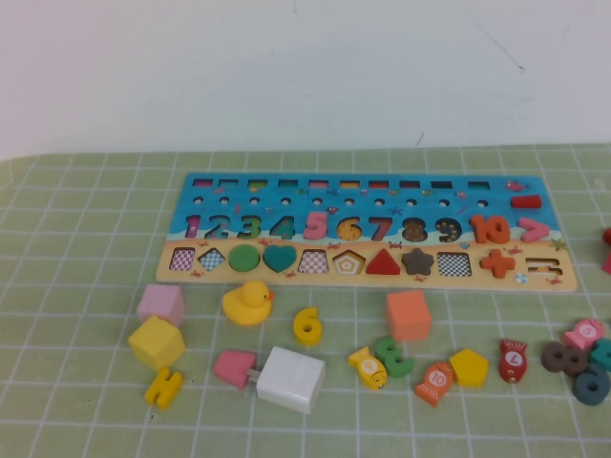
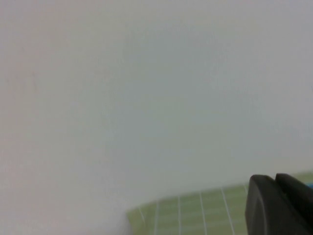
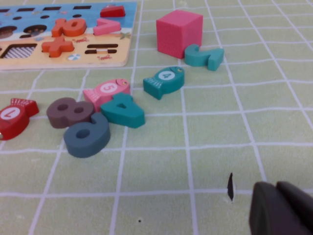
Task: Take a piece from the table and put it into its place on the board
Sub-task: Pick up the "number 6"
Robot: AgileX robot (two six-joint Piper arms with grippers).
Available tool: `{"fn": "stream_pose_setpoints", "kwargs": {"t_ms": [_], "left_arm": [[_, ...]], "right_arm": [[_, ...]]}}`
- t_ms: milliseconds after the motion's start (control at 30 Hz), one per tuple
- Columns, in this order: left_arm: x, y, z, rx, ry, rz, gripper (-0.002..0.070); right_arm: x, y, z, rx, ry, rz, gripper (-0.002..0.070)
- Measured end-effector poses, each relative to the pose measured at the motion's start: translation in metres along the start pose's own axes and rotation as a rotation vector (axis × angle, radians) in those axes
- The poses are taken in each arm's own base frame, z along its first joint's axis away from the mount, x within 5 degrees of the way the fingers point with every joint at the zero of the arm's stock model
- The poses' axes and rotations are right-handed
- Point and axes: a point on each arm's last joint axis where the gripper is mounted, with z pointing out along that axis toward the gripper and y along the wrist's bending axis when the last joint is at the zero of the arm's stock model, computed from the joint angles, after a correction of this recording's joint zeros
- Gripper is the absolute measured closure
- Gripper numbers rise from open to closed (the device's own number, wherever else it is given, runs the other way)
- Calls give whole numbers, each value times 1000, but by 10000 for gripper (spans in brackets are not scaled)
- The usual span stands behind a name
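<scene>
The yellow number six (image 1: 306, 325) lies flat on the green checked mat (image 1: 76, 248), just in front of the board (image 1: 368, 234) and well apart from both arms, between a yellow duck (image 1: 247, 303) and an orange cube (image 1: 409, 315). The left gripper (image 2: 275, 182) is seen only by its own wrist camera, up beside the wall at the mat's edge; its fingers are fully closed and hold nothing. The right gripper (image 3: 276, 188) hangs low over the mat near a teal fish (image 3: 163, 81) and a pink cube (image 3: 179, 30), its fingers pressed together and empty.
</scene>
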Motion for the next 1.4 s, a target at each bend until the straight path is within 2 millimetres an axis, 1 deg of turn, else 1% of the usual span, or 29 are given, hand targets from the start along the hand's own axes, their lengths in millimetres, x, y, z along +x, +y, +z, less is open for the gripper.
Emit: {"fn": "stream_pose_setpoints", "kwargs": {"t_ms": [100, 200, 300, 433, 533, 633, 700, 800, 867, 933, 1033, 1200, 1300, 1400], "left_arm": [[-4, 1, 27, 26, 223, -45, 677], [-12, 2, 50, 42, 419, -69, 677], [-12, 2, 74, 60, 599, -82, 677], [7, -7, 108, 106, 770, -176, 677], [24, -15, 136, 140, 848, -231, 677], [45, -28, 164, 188, 928, -343, 677], [62, -39, 182, 246, 993, -410, 677], [89, -67, 207, 397, 1079, -449, 677], [96, -91, 217, 506, 1109, -437, 677], [94, -112, 222, 575, 1110, -396, 677], [81, -144, 226, 627, 1093, -329, 677], [67, -185, 235, 554, 1103, -263, 677], [67, -209, 245, 496, 1124, -223, 677], [78, -235, 253, 484, 1196, -140, 666]], "right_arm": [[0, 0, 0, 0, 0, 0, 679], [0, 0, 0, 0, 0, 0, 679], [0, 0, 0, 0, 0, 0, 679], [0, 0, 0, 0, 0, 0, 679], [0, 0, 0, 0, 0, 0, 679], [0, 0, 0, 0, 0, 0, 678], [0, 0, 0, 0, 0, 0, 679], [0, 0, 0, 0, 0, 0, 679], [0, 0, 0, 0, 0, 0, 679], [0, 0, 0, 0, 0, 0, 679], [0, 0, 0, 0, 0, 0, 679], [0, 0, 0, 0, 0, 0, 679], [0, 0, 0, 0, 0, 0, 679], [0, 0, 0, 0, 0, 0, 679]]}}
